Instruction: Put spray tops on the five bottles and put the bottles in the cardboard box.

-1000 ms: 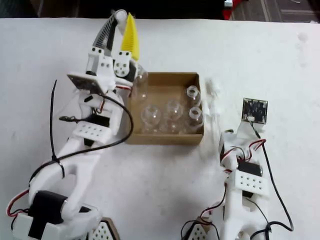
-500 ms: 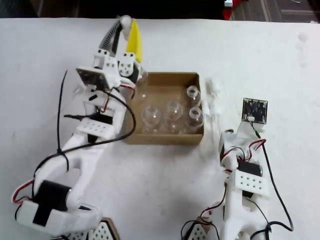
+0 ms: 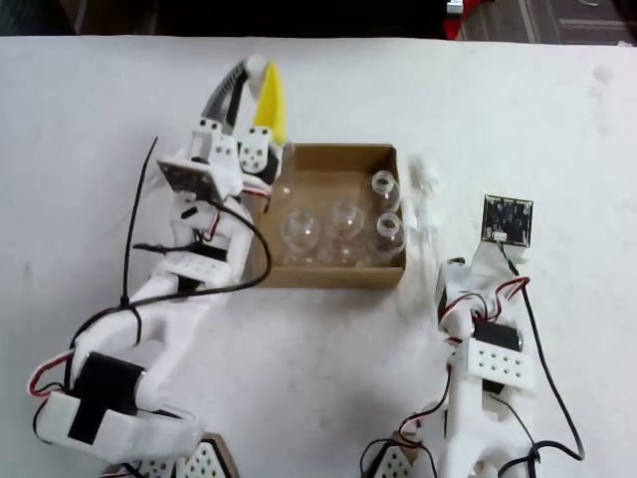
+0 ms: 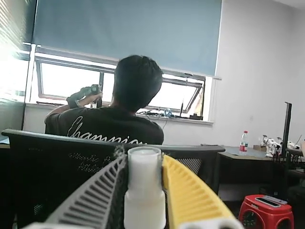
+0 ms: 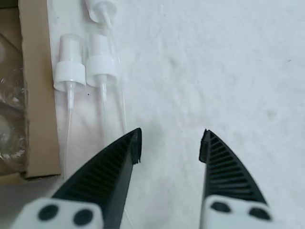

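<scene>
My left gripper (image 3: 256, 72) stands raised past the far left corner of the cardboard box (image 3: 328, 276), shut on a white spray top (image 4: 144, 183) held between its grey and yellow fingers. A clear bottle (image 3: 282, 167) shows under that gripper's base at the box corner; I cannot tell whether the spray top sits on it. Several clear bottles with bare necks (image 3: 345, 219) stand inside the box. My right gripper (image 5: 170, 143) hangs open low over the table to the right of the box (image 5: 37, 95), near loose spray tops (image 5: 66, 71) lying along the box's side.
The white table (image 3: 498, 110) has free room at the right and in front of the box. A small black circuit board (image 3: 508, 219) sits on the right arm. Black cables loop around the left arm (image 3: 129, 259).
The left gripper with the spray top has shifted slightly right, towards the box corner, and the arm behind it has swung. The right arm has kept still.
</scene>
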`<state>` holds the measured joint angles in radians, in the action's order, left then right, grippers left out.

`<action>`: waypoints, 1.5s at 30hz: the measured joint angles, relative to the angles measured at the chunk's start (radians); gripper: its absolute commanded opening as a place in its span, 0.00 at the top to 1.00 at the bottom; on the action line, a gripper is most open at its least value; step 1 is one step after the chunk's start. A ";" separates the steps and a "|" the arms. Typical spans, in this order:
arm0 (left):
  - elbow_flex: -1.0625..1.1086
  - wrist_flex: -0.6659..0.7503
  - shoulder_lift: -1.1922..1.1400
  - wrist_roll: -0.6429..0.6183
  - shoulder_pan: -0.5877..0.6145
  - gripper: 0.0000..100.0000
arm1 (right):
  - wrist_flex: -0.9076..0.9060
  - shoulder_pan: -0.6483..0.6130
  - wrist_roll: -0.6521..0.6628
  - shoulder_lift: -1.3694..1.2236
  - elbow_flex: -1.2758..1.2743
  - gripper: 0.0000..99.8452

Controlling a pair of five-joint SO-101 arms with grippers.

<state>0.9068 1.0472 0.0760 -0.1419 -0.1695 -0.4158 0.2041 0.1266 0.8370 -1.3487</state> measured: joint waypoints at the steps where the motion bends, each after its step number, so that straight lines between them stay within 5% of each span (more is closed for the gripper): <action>1: 0.011 0.000 0.000 0.000 0.002 0.98 | 0.000 0.000 0.000 0.000 0.000 0.82; 11: 0.064 -0.009 -0.005 0.000 0.002 0.97 | 0.000 0.000 0.000 0.000 0.000 0.82; 20: 0.069 -0.094 -0.005 0.000 0.002 0.75 | 0.000 0.000 0.000 0.000 0.000 0.82; 29: 0.069 -0.173 -0.005 0.000 0.002 0.81 | 0.000 0.000 0.000 0.000 0.000 0.82; 34: 0.078 -0.213 0.063 0.000 0.002 0.93 | 0.000 0.000 0.000 0.000 0.000 0.82; 39: 0.061 -0.560 0.347 0.000 0.000 0.90 | 0.000 0.000 0.000 0.000 0.000 0.82; 45: -0.224 -1.278 0.509 -0.104 0.002 0.72 | 0.000 0.000 0.000 0.000 0.000 0.82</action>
<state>0.6828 -0.2309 0.5854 -0.2463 -0.1680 -0.4158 0.2041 0.1266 0.8370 -1.3487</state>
